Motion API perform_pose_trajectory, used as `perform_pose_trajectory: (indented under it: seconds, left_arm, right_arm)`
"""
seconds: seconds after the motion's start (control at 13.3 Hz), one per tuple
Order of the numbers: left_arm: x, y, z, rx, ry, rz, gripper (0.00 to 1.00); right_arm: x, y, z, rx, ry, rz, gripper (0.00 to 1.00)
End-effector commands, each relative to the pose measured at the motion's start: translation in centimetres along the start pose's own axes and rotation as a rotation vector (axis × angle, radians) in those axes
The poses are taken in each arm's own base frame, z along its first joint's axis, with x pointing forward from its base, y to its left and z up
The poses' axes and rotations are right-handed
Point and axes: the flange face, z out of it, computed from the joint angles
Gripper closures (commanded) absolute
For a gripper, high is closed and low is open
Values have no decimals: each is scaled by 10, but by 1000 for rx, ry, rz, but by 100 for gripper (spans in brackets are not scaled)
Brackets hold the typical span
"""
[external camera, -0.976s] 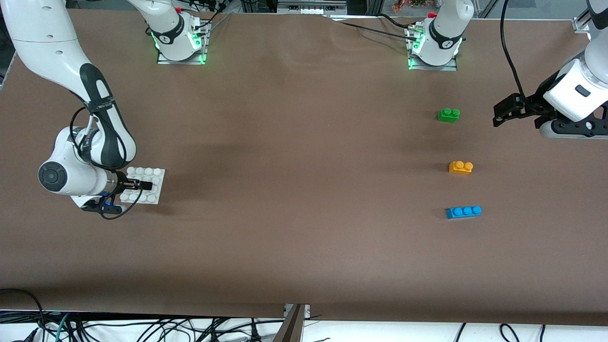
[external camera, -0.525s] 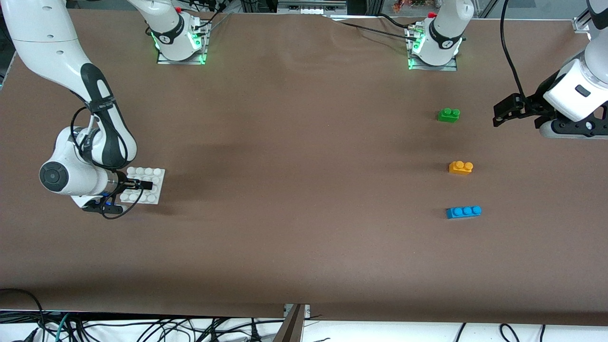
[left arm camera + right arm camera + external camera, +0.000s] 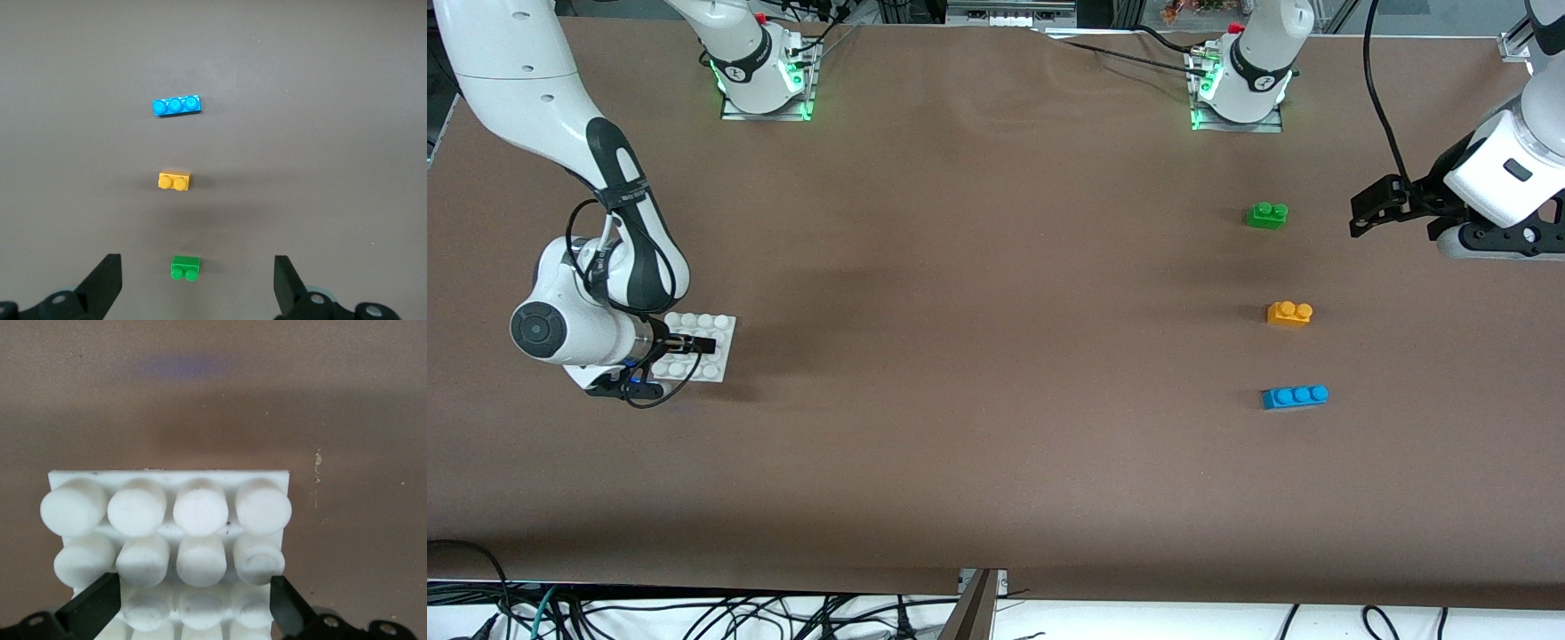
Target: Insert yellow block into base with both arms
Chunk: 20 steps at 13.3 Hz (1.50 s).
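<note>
Yellow block [image 3: 1289, 313]: right of centre in the front frame, on the worktop [image 3: 996, 356] between green brick [image 3: 1266, 215] and blue brick [image 3: 1295, 396]; likely light, rigid, slick; best pinched across its flat sides.
Base [image 3: 713, 347]: left of frame, under the right end effector.
Left end effector [image 3: 198, 283]: upper right, wide open, empty, over bare worktop beside the green brick.
Right end effector [image 3: 195, 600]: low over the base, fingers apart astride its studs; contact seemingly not yet made.

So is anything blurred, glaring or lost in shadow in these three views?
Front view: even light, soft shadows, yellow block sharp. Left wrist view: bricks crisp, open left pincer tips dark. Right wrist view: base studs soft and bright, right pincer open around them.
</note>
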Motion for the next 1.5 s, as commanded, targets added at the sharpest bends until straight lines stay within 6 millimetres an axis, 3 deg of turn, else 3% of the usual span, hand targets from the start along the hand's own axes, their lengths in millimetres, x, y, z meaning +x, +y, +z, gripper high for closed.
perform_pose_trajectory:
  seconds: [0.0, 0.6, 0.98, 1.43]
  left_arm:
    - [-3, 2, -5, -7, 8, -8, 0]
    - [-3, 2, -5, -7, 8, -8, 0]
    - [-3, 2, -5, -7, 8, -8, 0]
    - [-3, 2, -5, -7, 8, -8, 0]
  right_arm:
    - [2, -47, 24, 16, 36, -59, 0]
    - [2, -131, 30, 28, 100, -145, 0]
    - [-3, -183, 21, 77, 115, -114, 0]
    - [-20, -269, 14, 78, 132, -35, 0]
